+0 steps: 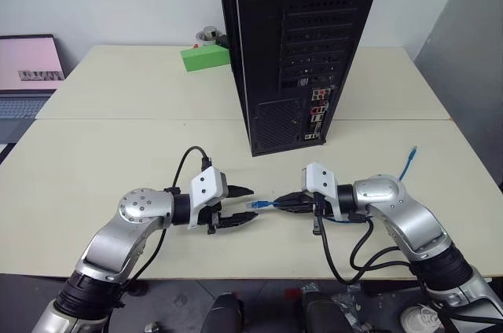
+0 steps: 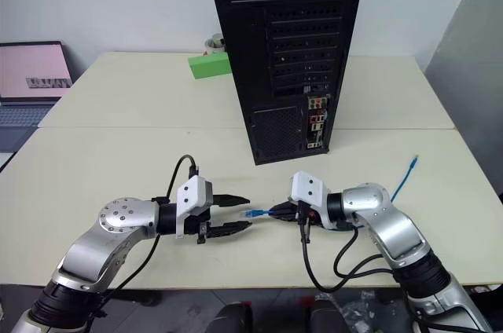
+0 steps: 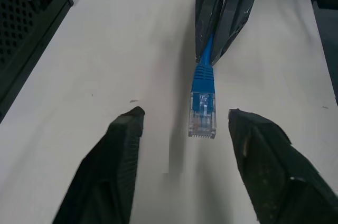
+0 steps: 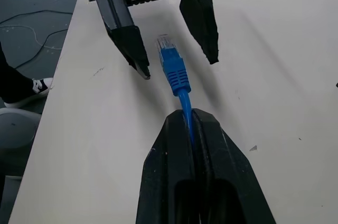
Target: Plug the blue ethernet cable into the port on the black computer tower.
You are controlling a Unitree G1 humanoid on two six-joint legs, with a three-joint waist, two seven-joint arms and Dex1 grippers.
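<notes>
- Right pincer [image 1: 292, 202]: closed on the blue ethernet cable [image 4: 182, 94] just behind the boot, so that the clear plug [image 3: 202, 115] sticks out past its fingertips, above the table [image 1: 118, 152].
- Left pincer [image 1: 240, 206]: open, gripping nothing; its two fingers [image 3: 119, 145] stand either side of the plug without touching it.
- Key relation: seen from the head camera, the plug lies at 3 o'clock from the left pincer and at 9 o'clock from the right one; the two pincers face each other tip to tip. The plug's long axis runs along that same line, contacts toward the left pincer.
- Nearer arm: the plug sits between the left fingers already, so a handover appears to be the step in hand; closing on it squarely would need the fingers to meet its flat sides.
- Rest of the cable: it trails behind the right wrist, and its far end [image 1: 412, 154] rises at the table's right edge.
- Black computer tower [image 1: 299, 42]: stands at 12 o'clock from both pincers, well apart, its connector cluster [image 1: 317, 113] facing the robot. The port itself is too small to pick out.
</notes>
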